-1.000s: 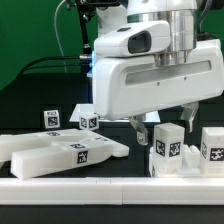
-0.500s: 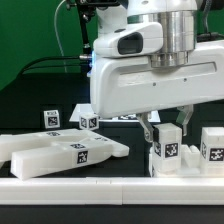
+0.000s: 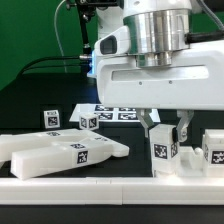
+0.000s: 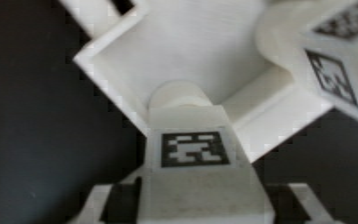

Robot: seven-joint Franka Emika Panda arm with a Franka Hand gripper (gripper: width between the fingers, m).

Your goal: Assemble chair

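Fingers (image 3: 150, 124) now toward exterior view's right, astride the chair block (image 3: 165, 150).

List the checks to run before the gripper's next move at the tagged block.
1. The gripper is lined up over the tagged block: ok, one finger on each side.
2. The block sits centred between the fingers in the wrist view: ok.
3. Fingers touching the block: ok.
4. The block stands upright, tag facing the exterior camera: ok.
5. The neighbouring block on the exterior view's right is apart from the near finger: ok, a gap shows.
6. The long white parts on the exterior view's left lie out of the way: ok.
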